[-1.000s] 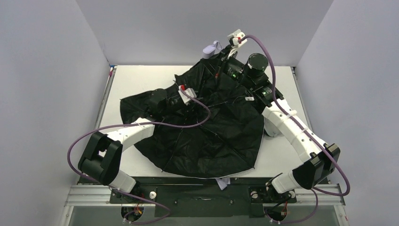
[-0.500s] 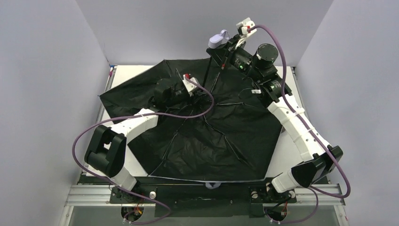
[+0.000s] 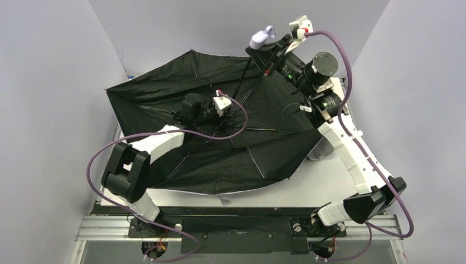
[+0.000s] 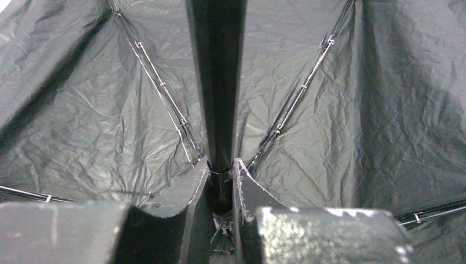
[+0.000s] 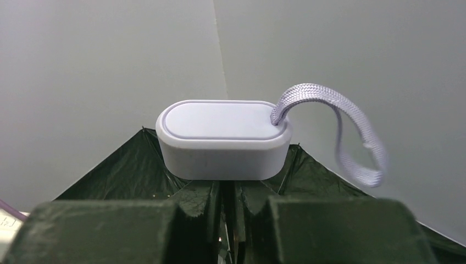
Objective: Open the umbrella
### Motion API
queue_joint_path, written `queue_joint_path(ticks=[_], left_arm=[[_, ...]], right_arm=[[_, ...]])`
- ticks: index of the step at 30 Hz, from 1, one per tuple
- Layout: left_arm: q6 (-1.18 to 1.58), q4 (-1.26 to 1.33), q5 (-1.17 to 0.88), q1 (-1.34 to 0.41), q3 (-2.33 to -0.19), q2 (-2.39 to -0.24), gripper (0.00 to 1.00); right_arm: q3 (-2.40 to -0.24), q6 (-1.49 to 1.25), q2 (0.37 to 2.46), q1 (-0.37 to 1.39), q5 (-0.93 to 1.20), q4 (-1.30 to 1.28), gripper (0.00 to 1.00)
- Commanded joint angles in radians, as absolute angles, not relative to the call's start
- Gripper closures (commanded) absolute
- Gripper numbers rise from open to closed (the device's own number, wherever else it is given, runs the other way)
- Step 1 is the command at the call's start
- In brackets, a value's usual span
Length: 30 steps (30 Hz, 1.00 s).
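The umbrella's canopy (image 3: 165, 104) is spread wide, its black inside facing up, tilted over the table. Its thin black shaft (image 3: 243, 74) runs up to the pale handle (image 3: 258, 39) with loop strap at the back. My right gripper (image 3: 267, 58) is shut on the shaft just below the handle (image 5: 222, 140), with the strap (image 5: 335, 118) hanging to the right. My left gripper (image 3: 231, 113) is shut on the umbrella shaft (image 4: 217, 82) low near the hub, among the ribs (image 4: 165, 91), inside the canopy (image 4: 82, 110).
The white table (image 3: 329, 181) shows at the front right, and a strip at the front left. Grey walls (image 3: 49, 110) close in on three sides, and the canopy's left edge reaches close to the left wall. Purple cables (image 3: 165, 135) loop from both arms.
The canopy has spread from half-folded to wide open and tilted up towards the back left. My right gripper has lifted the handle higher and to the right. My left gripper stayed low on the shaft.
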<state>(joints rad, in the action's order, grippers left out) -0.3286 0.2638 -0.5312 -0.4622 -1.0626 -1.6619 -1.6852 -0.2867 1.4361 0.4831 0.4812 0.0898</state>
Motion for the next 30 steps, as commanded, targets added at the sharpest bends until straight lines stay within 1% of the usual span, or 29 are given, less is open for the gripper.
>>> queue_joint_path(ticks=[1, 5, 7, 8, 9, 10, 11, 12, 13, 15, 20, 22, 27, 30], left_arm=[[-0.389, 0.159, -0.467, -0.42, -1.018, -1.634, 1.0], [-0.399, 0.202, -0.459, -0.415, -1.028, -1.6, 1.0], [-0.388, 0.217, -0.459, -0.413, -1.042, -1.588, 1.0], [-0.383, 0.225, -0.459, -0.413, -1.054, -1.583, 1.0], [-0.374, 0.227, -0.461, -0.413, -1.061, -1.574, 1.0], [-0.371, 0.235, -0.467, -0.414, -1.076, -1.569, 1.0], [-0.364, 0.243, -0.471, -0.414, -1.082, -1.559, 1.0], [-0.36, 0.246, -0.476, -0.415, -1.097, -1.554, 1.0], [-0.356, 0.25, -0.481, -0.414, -1.106, -1.545, 1.0], [-0.363, 0.254, -0.483, -0.414, -1.133, -1.533, 1.0], [-0.449, 0.265, -0.459, -0.413, -1.194, -1.495, 1.0], [-0.516, 0.267, -0.452, -0.413, -1.209, -1.47, 1.0], [-0.806, 0.229, -0.463, -0.416, -1.236, -1.379, 1.0], [-1.087, 0.188, -0.483, -0.423, -1.249, -1.324, 1.0]], right_arm=[[-1.625, -0.333, 1.269, 0.481, 0.502, 0.337, 1.0], [-1.504, -0.306, 1.212, 0.484, 0.52, 0.288, 1.0], [-1.451, -0.281, 1.186, 0.484, 0.531, 0.259, 0.92], [-1.421, -0.259, 1.179, 0.485, 0.535, 0.235, 0.8], [-1.407, -0.246, 1.167, 0.487, 0.542, 0.22, 0.64], [-1.383, -0.221, 1.162, 0.488, 0.547, 0.191, 0.58], [-1.361, -0.21, 1.153, 0.489, 0.551, 0.175, 0.48], [-1.351, -0.189, 1.147, 0.488, 0.555, 0.145, 0.45], [-1.327, -0.178, 1.138, 0.489, 0.562, 0.131, 0.38], [-1.291, -0.144, 1.119, 0.494, 0.569, 0.08, 0.33], [-1.18, -0.114, 1.04, 0.475, 0.524, -0.038, 0.29], [-1.153, -0.134, 1.018, 0.416, 0.49, -0.074, 0.29], [-1.158, -0.165, 1.003, 0.241, 0.48, -0.171, 0.28], [-1.214, -0.148, 1.012, 0.163, 0.5, -0.237, 0.25]])
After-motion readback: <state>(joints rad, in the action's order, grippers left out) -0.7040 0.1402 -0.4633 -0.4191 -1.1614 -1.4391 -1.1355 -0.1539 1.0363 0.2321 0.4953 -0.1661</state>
